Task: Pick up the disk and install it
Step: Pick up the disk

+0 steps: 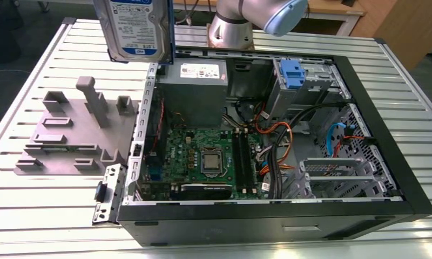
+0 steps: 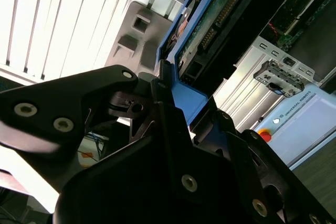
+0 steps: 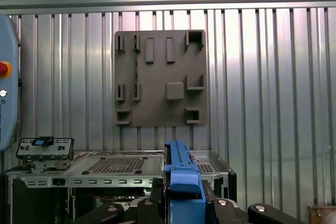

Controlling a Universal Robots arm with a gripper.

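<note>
Jaws of the gripper (image 3: 184,205) clamp the disk (image 1: 138,27), clear above the case (image 1: 274,224).

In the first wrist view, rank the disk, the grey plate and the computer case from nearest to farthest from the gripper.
1. disk: clamped in the gripper.
2. computer case: just beyond the disk.
3. grey plate: farther off, flat on the table.

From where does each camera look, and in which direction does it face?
Exterior view: off the arm, high, looking down at the open computer case; the arm shows, the disk raised.
First wrist view: on the arm, facing down past the gripper at the grey plate.
Second wrist view: on the arm, close along the gripper shut on the disk.
Shared: the disk in all three.
</note>
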